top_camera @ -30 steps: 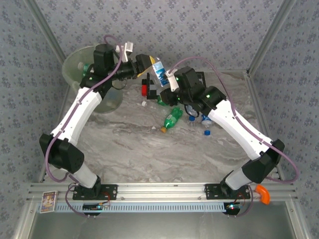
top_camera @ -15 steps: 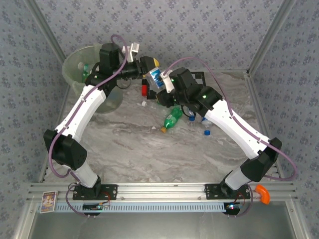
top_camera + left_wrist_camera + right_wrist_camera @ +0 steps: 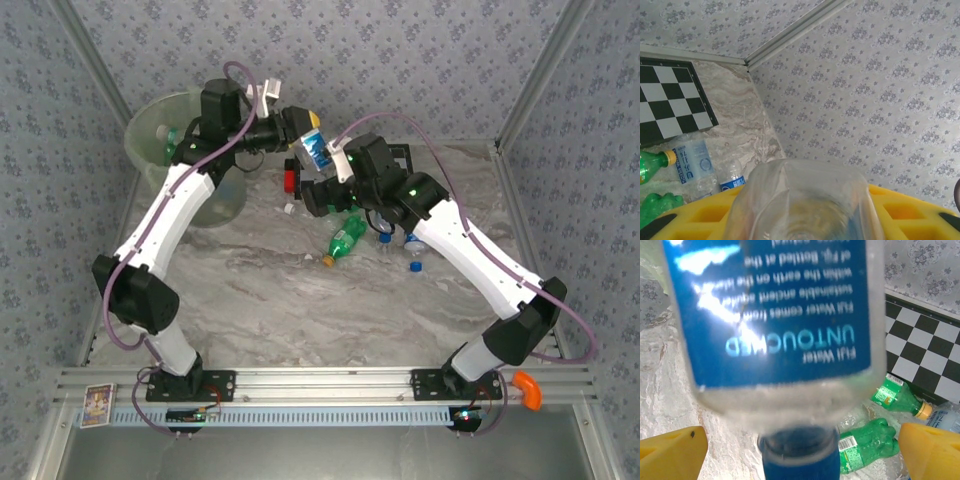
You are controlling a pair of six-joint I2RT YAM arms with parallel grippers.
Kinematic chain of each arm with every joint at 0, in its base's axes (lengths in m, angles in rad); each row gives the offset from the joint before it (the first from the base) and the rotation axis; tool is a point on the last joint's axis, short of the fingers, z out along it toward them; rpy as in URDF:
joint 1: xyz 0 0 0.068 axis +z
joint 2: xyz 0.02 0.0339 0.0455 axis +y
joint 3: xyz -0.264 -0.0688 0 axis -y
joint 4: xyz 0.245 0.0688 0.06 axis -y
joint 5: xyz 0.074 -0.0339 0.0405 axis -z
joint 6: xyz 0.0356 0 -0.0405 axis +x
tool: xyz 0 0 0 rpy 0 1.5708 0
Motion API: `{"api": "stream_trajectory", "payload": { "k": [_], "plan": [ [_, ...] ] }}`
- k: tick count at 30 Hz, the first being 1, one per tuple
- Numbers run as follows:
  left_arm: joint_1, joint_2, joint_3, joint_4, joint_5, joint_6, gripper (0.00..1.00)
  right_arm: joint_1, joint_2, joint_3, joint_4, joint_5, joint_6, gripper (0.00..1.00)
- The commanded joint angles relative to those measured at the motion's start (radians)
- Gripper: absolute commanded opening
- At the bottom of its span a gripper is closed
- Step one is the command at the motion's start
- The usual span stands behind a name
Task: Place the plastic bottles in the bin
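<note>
The bottle (image 3: 775, 315) is glossy clear plastic; yellow fingers (image 3: 670, 447) seem matt.

The left tool (image 3: 805, 220) has its yellow fingers (image 3: 905, 212) closed on a clear bottle (image 3: 802, 192), seen from its base at the low middle. Beyond it, on the marble worktop (image 3: 745, 125), lie a checkerboard (image 3: 670, 100), an orange-capped green bottle (image 3: 650, 170), a pale-labelled bottle (image 3: 692, 162), a small blue-labelled bottle (image 3: 732, 179) and a second green bottle (image 3: 657, 207). A patterned wall (image 3: 880, 90) stands behind.
</note>
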Motion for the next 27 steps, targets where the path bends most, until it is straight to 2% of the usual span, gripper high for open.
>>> {"api": "stream_trajectory", "payload": {
  "k": [1, 8, 14, 22, 27],
  "plan": [
    [0.031, 0.007, 0.068, -0.038, -0.001, 0.036, 0.48, -0.012, -0.056, -0.033, 0.015, 0.019, 0.021, 1.0],
    [0.157, -0.024, 0.09, -0.08, -0.043, 0.05, 0.48, -0.039, -0.106, -0.064, 0.046, 0.02, 0.039, 1.0],
    [0.325, -0.078, 0.091, -0.137, -0.119, 0.075, 0.49, -0.068, -0.133, -0.099, 0.104, -0.006, 0.064, 1.0],
    [0.514, -0.135, 0.112, -0.203, -0.299, 0.124, 0.49, -0.084, -0.109, -0.062, 0.123, -0.031, 0.065, 1.0],
    [0.543, -0.12, 0.184, -0.278, -0.456, 0.267, 0.49, -0.079, -0.102, -0.063, 0.122, -0.038, 0.073, 1.0]
  ]
}}
